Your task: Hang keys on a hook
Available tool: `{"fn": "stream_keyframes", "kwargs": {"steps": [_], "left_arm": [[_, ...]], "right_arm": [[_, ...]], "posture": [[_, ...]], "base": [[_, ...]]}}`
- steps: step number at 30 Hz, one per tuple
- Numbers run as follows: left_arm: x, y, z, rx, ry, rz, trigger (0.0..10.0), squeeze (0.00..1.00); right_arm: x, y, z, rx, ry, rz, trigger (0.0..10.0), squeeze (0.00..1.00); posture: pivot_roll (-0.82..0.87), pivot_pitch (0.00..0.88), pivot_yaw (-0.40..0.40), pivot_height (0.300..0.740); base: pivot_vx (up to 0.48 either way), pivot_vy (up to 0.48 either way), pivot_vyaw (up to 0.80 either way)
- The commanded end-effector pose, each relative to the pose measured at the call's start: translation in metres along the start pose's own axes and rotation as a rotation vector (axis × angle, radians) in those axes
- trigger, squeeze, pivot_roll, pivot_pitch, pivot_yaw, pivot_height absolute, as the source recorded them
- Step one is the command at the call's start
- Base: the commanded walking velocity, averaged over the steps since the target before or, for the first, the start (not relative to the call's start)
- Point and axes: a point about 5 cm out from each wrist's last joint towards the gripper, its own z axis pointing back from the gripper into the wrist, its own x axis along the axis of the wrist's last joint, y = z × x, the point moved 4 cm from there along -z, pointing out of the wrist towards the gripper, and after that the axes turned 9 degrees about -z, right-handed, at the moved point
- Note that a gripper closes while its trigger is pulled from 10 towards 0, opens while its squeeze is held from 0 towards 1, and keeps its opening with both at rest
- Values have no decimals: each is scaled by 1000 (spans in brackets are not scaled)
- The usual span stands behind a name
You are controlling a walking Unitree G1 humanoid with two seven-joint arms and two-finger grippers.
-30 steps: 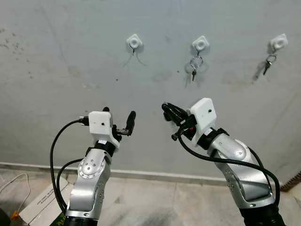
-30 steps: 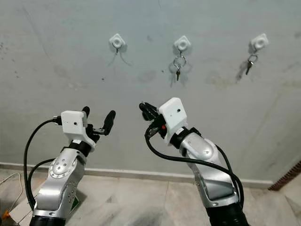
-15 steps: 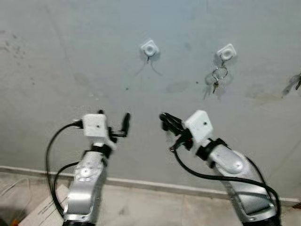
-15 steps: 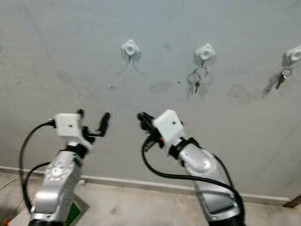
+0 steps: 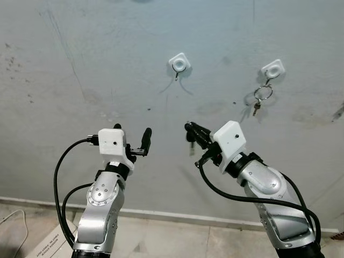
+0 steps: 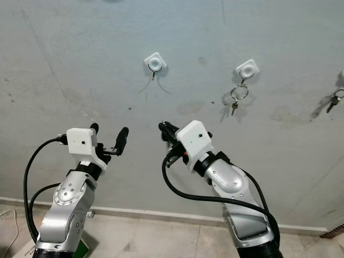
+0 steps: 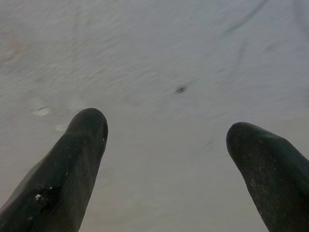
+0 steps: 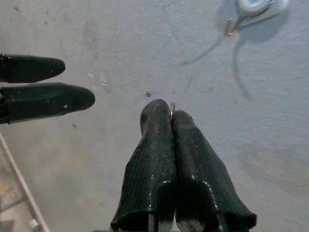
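An empty white hook (image 5: 179,63) is fixed to the grey wall, above and between my two raised grippers. My right gripper (image 5: 189,128) is shut, and a sliver of a metal key ring (image 8: 172,107) shows at its fingertips. A small dark key (image 5: 189,147) seems to dangle just below them. In the right wrist view the empty hook (image 8: 255,7) lies ahead and off to one side. My left gripper (image 5: 132,133) is open and holds nothing, level with the right one. A second hook (image 5: 273,69) further right carries a ring of keys (image 5: 262,98).
A third set of keys (image 6: 334,100) hangs at the far right edge. Below the wall run a pale baseboard (image 5: 177,216) and a tiled floor. A cardboard box (image 5: 47,243) and a white cable (image 5: 15,219) lie at the lower left.
The camera has swung left, so the hooks have slid to the right in the picture. The empty hook now sits almost above the right gripper. Both grippers have moved along with the camera.
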Motion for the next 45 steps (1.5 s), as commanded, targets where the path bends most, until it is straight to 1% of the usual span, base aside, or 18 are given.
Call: {"fn": "stream_keyframes", "kwargs": {"steps": [1, 5, 8, 12, 15, 18, 21, 22, 23, 24, 26, 28, 31, 32, 36, 38, 40, 45], "left_arm": [[0, 2, 1, 5, 0, 0, 10000, 0], [1, 1, 0, 5, -2, -1, 10000, 0], [4, -4, -1, -23, -15, -16, 10000, 0], [7, -17, 7, -113, -35, -36, 10000, 0], [5, -21, 15, -159, -36, -63, 10000, 0], [4, -19, 18, -154, -29, -59, 10000, 0], [5, -20, 19, -156, -30, -52, 10000, 0], [6, -23, 21, -172, -32, -39, 10000, 0], [6, -23, 21, -172, -32, -39, 10000, 0], [7, -28, 23, -201, -38, -27, 10000, 0], [8, -31, 24, -225, -42, -25, 10000, 0], [10, -36, 27, -254, -46, -34, 10000, 0], [10, -34, 27, -249, -40, -32, 10000, 0], [10, -34, 27, -249, -40, -32, 10000, 0], [12, -33, 28, -253, -41, -31, 10000, 0], [13, -34, 28, -259, -43, -28, 10000, 0], [16, -37, 29, -276, -52, -17, 10000, 0], [24, -42, 29, -312, -76, 12, 10000, 0]], "right_arm": [[5, 1, -2, 4, -20, 14, 10000, 0], [10, 0, -7, 5, -37, 15, 10000, 0], [18, -1, -15, 12, -62, 19, 10000, 0], [26, 4, -24, 64, -85, 2, 10000, 0], [33, 10, -32, 132, -101, -33, 10000, 0], [42, 15, -39, 194, -122, -41, 10000, 0], [48, 16, -44, 216, -137, -42, 10000, 0], [52, 16, -48, 227, -149, -38, 10000, 0], [52, 16, -48, 227, -149, -38, 10000, 0], [56, 16, -53, 234, -161, -39, 10000, 0], [58, 15, -55, 233, -168, -39, 10000, 0], [62, 13, -61, 235, -184, -39, 10000, 0], [68, 6, -72, 206, -211, -44, 10000, 0], [68, 6, -72, 206, -211, -44, 10000, 0], [74, -6, -82, 148, -241, -76, 10000, 0], [75, -9, -84, 133, -250, -90, 10000, 0], [77, -18, -86, 95, -264, -122, 10000, 0], [74, -26, -86, 60, -266, -146, 10000, 0]], "posture": [[-19, 11, 31, 740], [-19, 11, 31, 740], [-18, 13, 32, 740], [0, 14, 29, 740], [9, 16, 26, 740], [18, 16, 22, 740], [26, 18, 17, 740], [33, 19, 15, 740], [33, 19, 15, 740], [33, 19, 15, 740], [42, 21, 14, 740], [46, 23, 14, 740], [57, 25, 17, 740], [57, 25, 17, 740], [62, 27, 20, 740], [64, 28, 22, 740], [64, 28, 23, 740], [63, 30, 24, 740]], "base": [[0, 0, 0], [0, 0, 0], [0, 0, 0], [0, 0, 0], [0, 0, 0], [0, 0, 0], [0, 0, 0], [0, 0, 0], [0, 0, 0], [0, 0, 0], [0, 0, 0], [0, 0, 0], [0, 0, 0], [0, 0, 0], [0, 0, 0], [0, 0, 0], [0, 0, 0], [0, 0, 0]]}}
